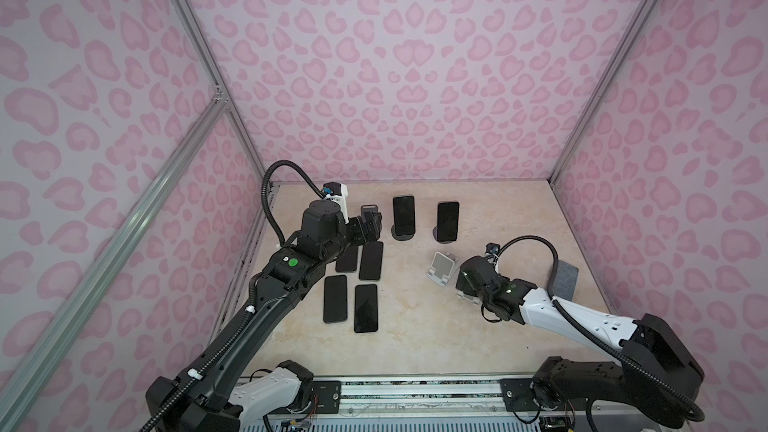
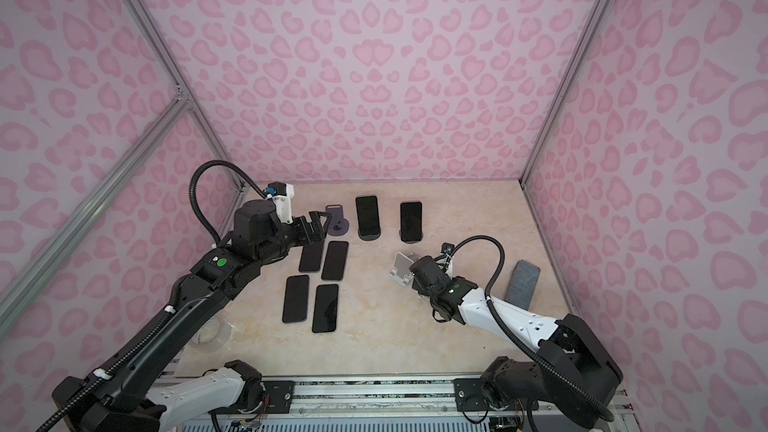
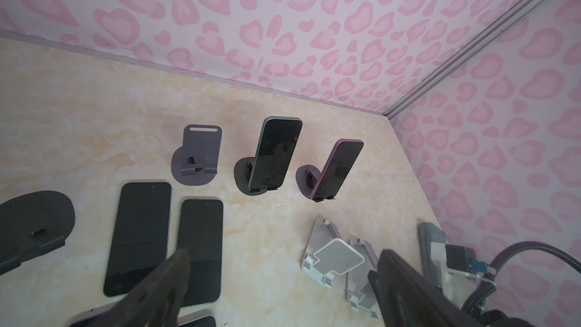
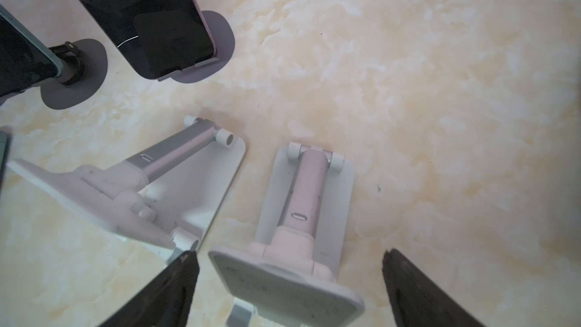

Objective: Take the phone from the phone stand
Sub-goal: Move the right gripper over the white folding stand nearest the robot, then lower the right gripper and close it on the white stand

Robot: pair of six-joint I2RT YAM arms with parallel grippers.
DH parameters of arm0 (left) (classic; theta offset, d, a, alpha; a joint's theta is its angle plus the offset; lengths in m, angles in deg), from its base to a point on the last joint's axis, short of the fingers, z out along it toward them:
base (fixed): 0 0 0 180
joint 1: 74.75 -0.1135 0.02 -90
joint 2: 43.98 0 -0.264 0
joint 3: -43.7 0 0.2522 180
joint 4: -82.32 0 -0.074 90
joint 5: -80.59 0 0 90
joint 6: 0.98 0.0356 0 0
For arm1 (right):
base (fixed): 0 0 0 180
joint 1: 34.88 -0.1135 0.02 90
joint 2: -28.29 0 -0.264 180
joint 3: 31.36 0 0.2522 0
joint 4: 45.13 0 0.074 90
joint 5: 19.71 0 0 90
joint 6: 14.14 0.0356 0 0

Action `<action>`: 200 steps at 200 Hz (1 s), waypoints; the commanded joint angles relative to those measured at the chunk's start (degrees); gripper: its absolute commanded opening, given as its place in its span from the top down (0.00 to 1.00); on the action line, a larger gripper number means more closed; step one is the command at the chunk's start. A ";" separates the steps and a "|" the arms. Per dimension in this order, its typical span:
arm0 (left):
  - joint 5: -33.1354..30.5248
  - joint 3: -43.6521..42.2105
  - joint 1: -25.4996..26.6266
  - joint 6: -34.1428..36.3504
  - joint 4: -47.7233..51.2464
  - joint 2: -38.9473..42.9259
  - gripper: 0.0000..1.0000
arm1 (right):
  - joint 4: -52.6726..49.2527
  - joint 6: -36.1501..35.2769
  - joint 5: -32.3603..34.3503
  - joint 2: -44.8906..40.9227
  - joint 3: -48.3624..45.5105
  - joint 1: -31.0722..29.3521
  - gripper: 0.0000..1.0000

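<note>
Two dark-screened phones lean upright on stands at the back of the table: a grey-edged phone (image 1: 403, 216) (image 3: 275, 155) on a dark round stand (image 3: 242, 180), and a purple-edged phone (image 1: 448, 221) (image 3: 339, 168) (image 4: 141, 11) on a purple stand (image 4: 224, 39). My left gripper (image 1: 370, 228) (image 3: 283, 278) hovers open left of them, in front of an empty grey stand (image 2: 336, 218) (image 3: 198, 155), holding nothing. My right gripper (image 4: 289, 281) is open low over two empty white folding stands, its fingers either side of one stand's plate (image 4: 292, 287).
Several phones (image 1: 371, 260) lie flat, screen up, below my left arm. The white stands (image 1: 441, 268) (image 4: 176, 184) sit at mid right. A grey slab (image 1: 564, 278) lies near the right wall. A dark stand (image 3: 31, 224) is at the left.
</note>
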 commanded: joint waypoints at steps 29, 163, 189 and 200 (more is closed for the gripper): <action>1.42 -0.13 -0.55 -0.15 -2.38 -0.99 0.04 | 0.08 -0.16 4.36 4.23 1.20 0.28 0.28; 8.38 -3.24 -0.73 2.04 -9.09 0.23 0.04 | 11.70 -12.35 -4.84 -3.28 -7.51 10.77 0.48; 8.68 -3.38 -0.73 2.06 -9.26 0.25 0.04 | 2.57 -10.65 1.01 -4.31 -5.00 11.80 0.25; 8.90 -3.29 -0.77 1.94 -9.37 0.07 0.04 | 0.27 -10.07 1.93 -4.96 -4.33 11.82 0.21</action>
